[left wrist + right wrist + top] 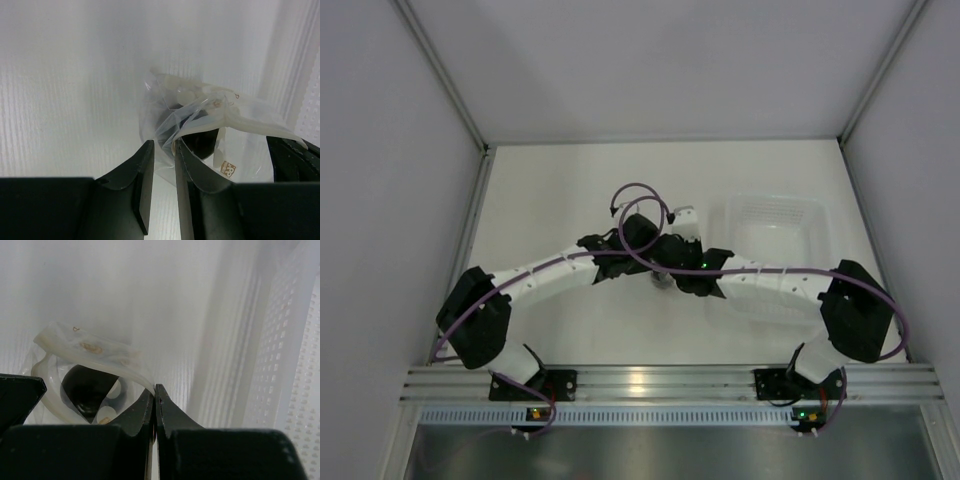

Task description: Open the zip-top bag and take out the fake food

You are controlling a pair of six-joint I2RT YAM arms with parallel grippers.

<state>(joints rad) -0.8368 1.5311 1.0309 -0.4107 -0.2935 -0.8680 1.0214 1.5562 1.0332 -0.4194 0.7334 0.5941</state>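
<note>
The zip-top bag is small, clear and crinkly, and is held between the two grippers at mid-table. Its mouth gapes open as a loop in the right wrist view. The fake food, a dark glossy ball, sits inside the bag and shows through the film in the left wrist view. My right gripper is shut on the bag's lip. My left gripper has its jaws a narrow gap apart, with bag film in the gap against the right finger.
A white translucent tub stands just right of the grippers; its ribbed wall fills the right side of the right wrist view. Grey walls enclose the table on three sides.
</note>
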